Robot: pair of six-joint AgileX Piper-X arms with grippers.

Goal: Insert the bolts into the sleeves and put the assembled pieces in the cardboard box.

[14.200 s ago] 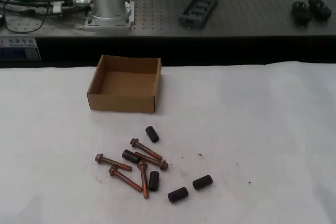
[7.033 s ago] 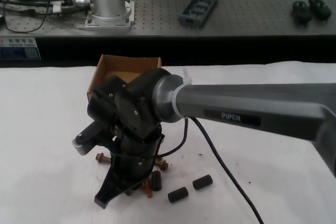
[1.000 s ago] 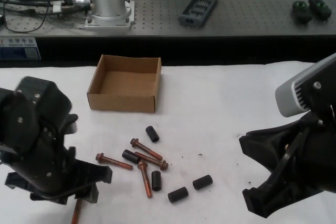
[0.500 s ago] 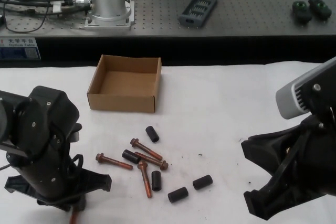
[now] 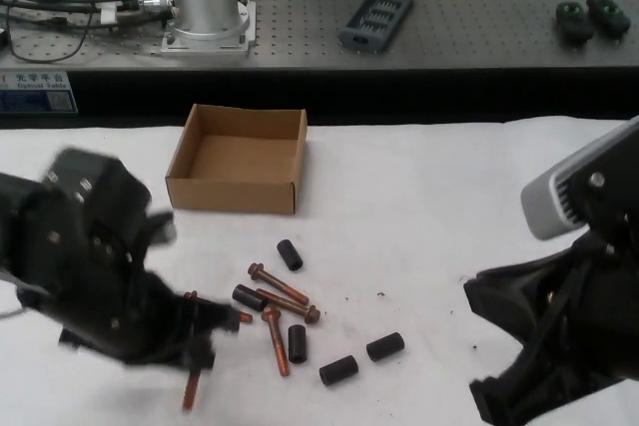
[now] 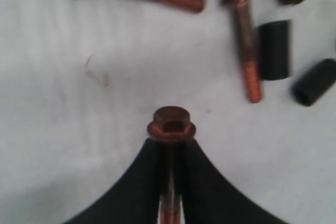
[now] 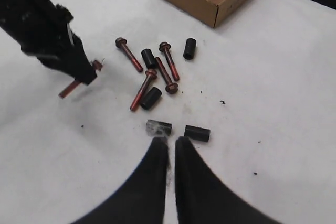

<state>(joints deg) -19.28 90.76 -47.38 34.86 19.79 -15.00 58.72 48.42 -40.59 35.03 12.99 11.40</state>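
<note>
We show the left gripper, fingers clamped on the shank of a bolt at the high view's lower left, and the right gripper — fingers nearly together, empty — aimed at the nearer sleeve, lying crosswise on the tabletop, lower centre.

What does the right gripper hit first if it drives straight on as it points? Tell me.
Most likely the nearest sleeve, lying on the white sheet just ahead of the right gripper. It sits slightly off the centre line, and depth is hard to judge.
</note>
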